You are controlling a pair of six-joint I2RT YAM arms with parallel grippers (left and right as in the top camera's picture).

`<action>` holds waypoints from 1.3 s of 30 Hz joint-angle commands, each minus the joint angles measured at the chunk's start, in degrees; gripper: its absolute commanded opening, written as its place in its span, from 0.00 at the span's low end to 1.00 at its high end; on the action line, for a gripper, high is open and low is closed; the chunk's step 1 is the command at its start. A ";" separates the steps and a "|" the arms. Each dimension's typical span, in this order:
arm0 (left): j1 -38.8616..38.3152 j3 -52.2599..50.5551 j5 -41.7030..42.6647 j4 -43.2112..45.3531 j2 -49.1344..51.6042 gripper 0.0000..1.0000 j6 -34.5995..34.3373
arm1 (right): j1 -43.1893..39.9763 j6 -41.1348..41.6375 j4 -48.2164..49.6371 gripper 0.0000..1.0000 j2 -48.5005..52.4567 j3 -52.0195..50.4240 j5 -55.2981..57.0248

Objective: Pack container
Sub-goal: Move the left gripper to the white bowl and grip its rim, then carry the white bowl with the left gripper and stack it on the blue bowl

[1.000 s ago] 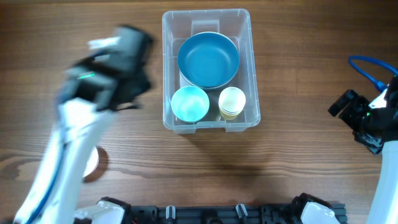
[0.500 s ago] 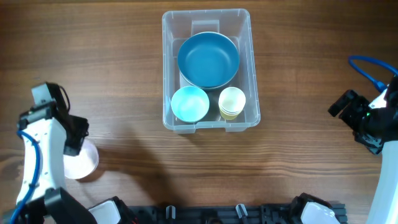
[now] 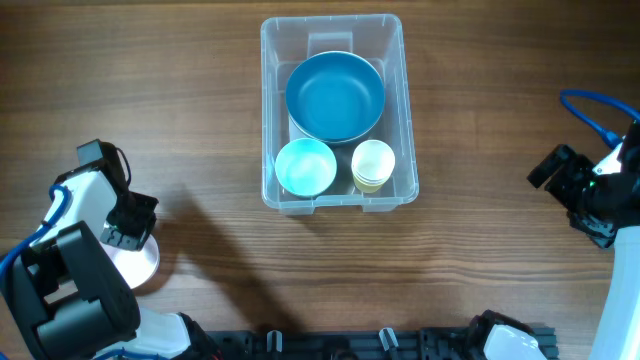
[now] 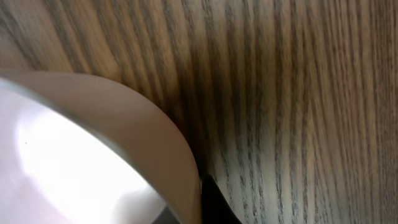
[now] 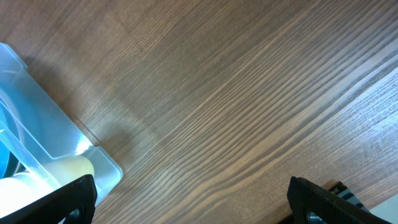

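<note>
The wooden table (image 3: 480,60) fills the overhead view. Bare planks run wide on both sides of the container (image 3: 403,100), and a band of bare planks lies below it.

The container sits toward 12 o'clock from the table's middle, its long sides running 12 to 6 and its far rim near the top edge of the view. In the right wrist view one of its corners pokes in at 8 o'clock, with bare wood across the rest of the view.

A large blue bowl (image 3: 335,96) takes up the container's 12 o'clock half, close to both side walls. In the 6 o'clock half a small light-blue bowl (image 3: 305,167) sits on the 9 o'clock side. Just beside it, a stack of cream cups (image 3: 373,165) sits on the 3 o'clock side.

At 8 o'clock, well apart from the container, the left gripper (image 3: 130,222) is over a white bowl (image 3: 140,268). The bowl's curved rim crowds the left wrist view, with one dark fingertip (image 4: 214,205) beside it. These jaws are nearly shut, closing on the rim.

At 3 o'clock the right gripper (image 5: 193,204) hangs over bare wood near the table's edge. Its jaws are spread wide with nothing between them. A blue cable (image 3: 595,105) loops beside it at 1 o'clock.
</note>
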 commanded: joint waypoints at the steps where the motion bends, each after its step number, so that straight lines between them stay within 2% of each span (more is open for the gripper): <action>1: -0.61 1.07 0.83 -0.22 -2.03 0.04 1.55 | -0.22 -0.55 -0.04 1.00 0.22 -0.09 -0.48; 5: -4.37 7.26 0.83 -6.08 -6.19 0.04 1.55 | -0.22 -0.52 0.00 1.00 0.22 -0.09 -0.48; 9: -12.46 17.16 0.83 -14.08 -11.63 0.04 2.89 | -0.22 -0.55 0.04 1.00 0.22 -0.09 -0.48; 11: -19.34 24.55 0.83 -18.62 -14.05 0.04 3.08 | -0.22 -0.52 0.13 1.00 0.22 -0.09 -0.48; 13: -29.51 33.70 0.83 -21.79 -14.95 0.04 3.08 | -0.22 -0.55 0.22 1.00 0.22 -0.09 -0.48; 16: -41.68 39.56 0.81 -20.37 -14.27 0.04 3.04 | -0.22 -0.52 0.28 1.00 0.22 -0.09 -0.48; 19: -52.24 40.00 0.81 -15.28 -12.17 0.04 3.08 | -0.22 -0.52 0.44 1.00 0.24 -0.09 -0.55; 22: -59.36 40.00 0.79 -12.09 -7.91 0.04 4.55 | -0.22 -1.11 0.57 1.00 0.63 -0.09 -2.12; 27: -63.71 39.98 0.83 -10.14 1.70 0.04 7.34 | -0.22 -1.99 0.63 1.00 1.95 -0.09 -2.64; 35: -61.83 39.98 0.79 -7.72 9.11 0.04 9.94 | -0.22 -2.01 0.66 1.00 2.58 -0.09 -2.64; 37: -60.98 39.98 0.55 -6.91 9.11 0.11 10.58 | -0.22 -2.01 0.66 1.00 2.58 -0.09 -2.64; 38: -60.54 39.98 0.57 -6.75 9.09 0.31 10.60 | -0.22 -2.03 0.63 1.00 2.58 -0.09 -2.64; 39: -60.08 39.98 0.61 -6.80 9.09 0.56 10.84 | -0.22 -2.05 0.63 1.00 2.58 -0.09 -2.64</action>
